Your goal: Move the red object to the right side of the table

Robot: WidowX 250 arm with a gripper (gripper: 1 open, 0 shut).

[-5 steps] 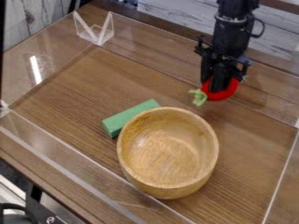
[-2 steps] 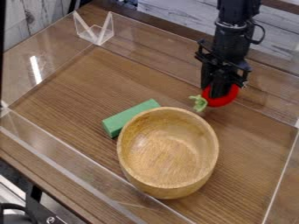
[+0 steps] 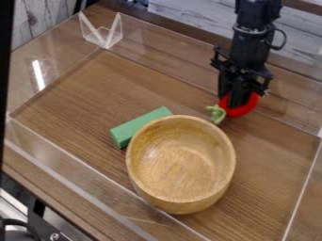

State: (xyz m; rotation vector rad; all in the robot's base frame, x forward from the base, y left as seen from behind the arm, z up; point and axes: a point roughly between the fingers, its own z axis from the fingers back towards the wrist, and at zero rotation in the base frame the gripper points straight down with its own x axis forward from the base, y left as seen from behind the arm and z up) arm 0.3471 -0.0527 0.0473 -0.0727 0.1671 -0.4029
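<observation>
The red object (image 3: 239,104) is a small glossy red toy fruit with a light green leafy end pointing left. It rests low over the table (image 3: 88,104) at the back right, just behind the wooden bowl. My gripper (image 3: 240,94) comes straight down from above, and its black fingers are shut on the red object. The fingers hide the fruit's upper part.
A large wooden bowl (image 3: 182,162) stands at the front middle. A flat green block (image 3: 138,126) lies against its left rim. Low clear acrylic walls (image 3: 101,31) border the tabletop, and the back wall is close to the gripper.
The gripper and the red object have shifted slightly forward and a touch to the right. The bowl and green block have not moved.
</observation>
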